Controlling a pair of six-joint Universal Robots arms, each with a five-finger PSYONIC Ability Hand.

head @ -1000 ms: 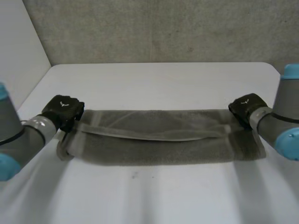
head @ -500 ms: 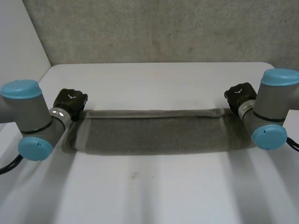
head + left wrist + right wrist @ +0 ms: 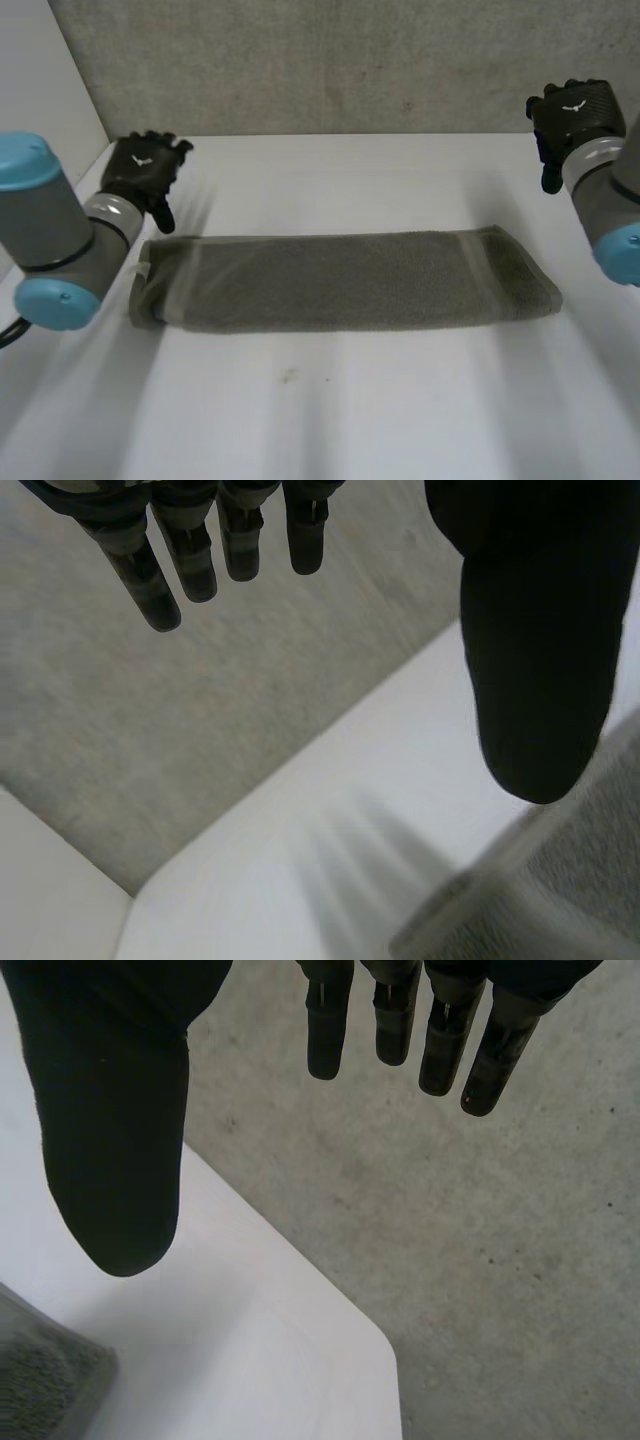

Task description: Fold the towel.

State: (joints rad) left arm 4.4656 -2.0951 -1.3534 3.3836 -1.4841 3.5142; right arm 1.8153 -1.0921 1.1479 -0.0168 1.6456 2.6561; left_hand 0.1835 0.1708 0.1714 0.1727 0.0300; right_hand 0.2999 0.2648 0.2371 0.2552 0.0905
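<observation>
Both hands hang clear of the towel point(image 3: 340, 280), which lies as a long, flat band across the middle of the head view on the white table point(image 3: 330, 430). Its long, narrow shape suggests it is already folded once along its length.

The left hand point(image 3: 145, 175) sits at the upper left of that frame, just beyond the towel's left end. The right hand point(image 3: 570, 110) is at the upper right, raised and well apart from the right end. In each wrist view the fingers point(image 3: 190, 560) are straight and spread away from the thumb with nothing between them, so both hands are wide open and empty. A towel end lies just past each thumb tip.

The step in hand looks like the release after the lengthwise fold. The next move probably calls for one hand to come down on a short end, pinch both layers together, and carry that end across to meet the other. The other hand would need to pin the far end so the layers do not slide apart.
</observation>
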